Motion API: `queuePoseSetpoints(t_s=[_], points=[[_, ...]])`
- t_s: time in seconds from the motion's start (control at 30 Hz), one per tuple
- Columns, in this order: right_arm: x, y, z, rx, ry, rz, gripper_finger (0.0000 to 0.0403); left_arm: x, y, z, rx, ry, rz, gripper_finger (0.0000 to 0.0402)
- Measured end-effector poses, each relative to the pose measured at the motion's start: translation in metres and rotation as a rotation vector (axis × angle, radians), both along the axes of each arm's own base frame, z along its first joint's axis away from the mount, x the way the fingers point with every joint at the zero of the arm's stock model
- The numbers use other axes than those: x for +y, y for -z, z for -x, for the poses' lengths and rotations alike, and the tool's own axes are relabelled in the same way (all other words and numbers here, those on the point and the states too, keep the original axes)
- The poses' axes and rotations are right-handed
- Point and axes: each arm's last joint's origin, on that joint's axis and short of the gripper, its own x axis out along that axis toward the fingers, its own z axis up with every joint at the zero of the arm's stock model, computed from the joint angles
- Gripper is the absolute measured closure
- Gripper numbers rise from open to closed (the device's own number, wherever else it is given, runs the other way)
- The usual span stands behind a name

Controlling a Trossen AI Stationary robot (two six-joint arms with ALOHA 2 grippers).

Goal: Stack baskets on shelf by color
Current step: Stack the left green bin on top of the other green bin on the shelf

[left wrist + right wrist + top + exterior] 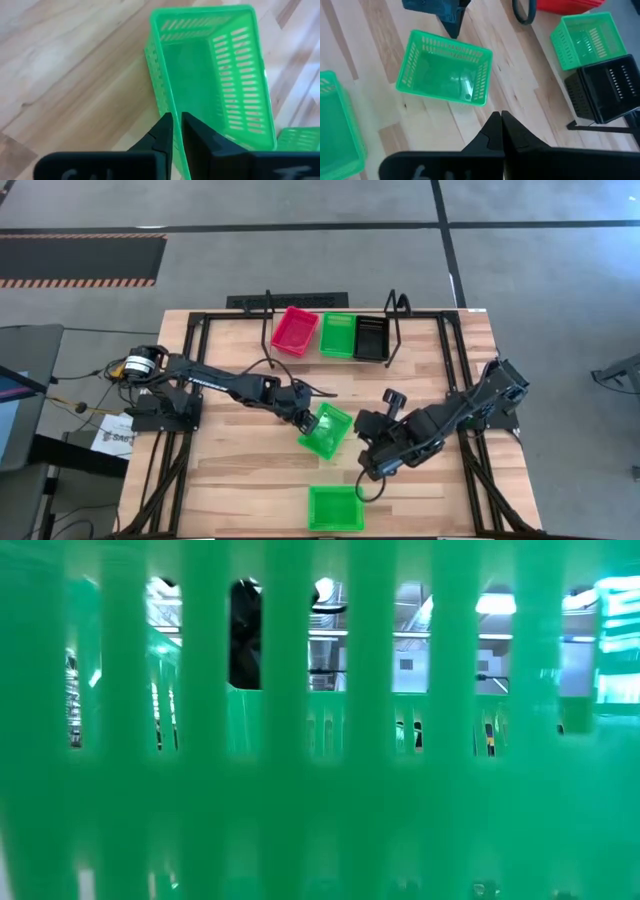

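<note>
Green basket point(210, 75) wall pinched by L gripper point(176, 131), mid-table.

Narrow light wood shelf point(336, 360) between black wire uprights at the desk's far edge, carrying three shallow plastic mesh baskets side by side: red-pink basket point(295, 330) skewed at the left end, bright green basket point(337, 335) in the middle, black basket point(372, 337) at the right. Second green mesh basket point(327, 430) mid-desk, tilted, its long wall pinched between dark fingers point(165, 132). Third green mesh basket point(335, 508) flat by the near edge.
</note>
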Motion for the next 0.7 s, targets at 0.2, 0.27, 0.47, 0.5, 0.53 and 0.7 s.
queuePoseSetpoints(t_s=[0.2, 0.27, 0.47, 0.5, 0.53, 0.7], points=[[0.004, 0.000, 0.003, 0.000, -0.012, 0.027, 0.0402, -0.001, 0.000, -0.001, -0.009, -0.007, -0.017, 0.0377], [0.003, 0.000, 0.004, 0.004, -0.012, 0.029, 0.0402, -0.001, -0.001, -0.002, -0.021, -0.009, -0.019, 0.0373], [-0.009, 0.000, -0.004, 0.037, -0.009, 0.008, 0.0401, -0.002, -0.006, -0.002, -0.052, 0.054, 0.014, 0.0369], [-0.013, 0.000, -0.007, 0.037, -0.006, 0.005, 0.0401, -0.003, -0.011, -0.002, -0.072, 0.059, 0.017, 0.0371], [-0.019, 0.000, -0.010, 0.039, -0.005, 0.005, 0.0401, -0.004, -0.016, -0.001, -0.083, 0.065, 0.018, 0.0374], [-0.052, 0.001, -0.030, 0.049, 0.014, -0.055, 0.0402, -0.012, -0.048, 0.014, -0.056, 0.130, -0.018, 0.0396]])
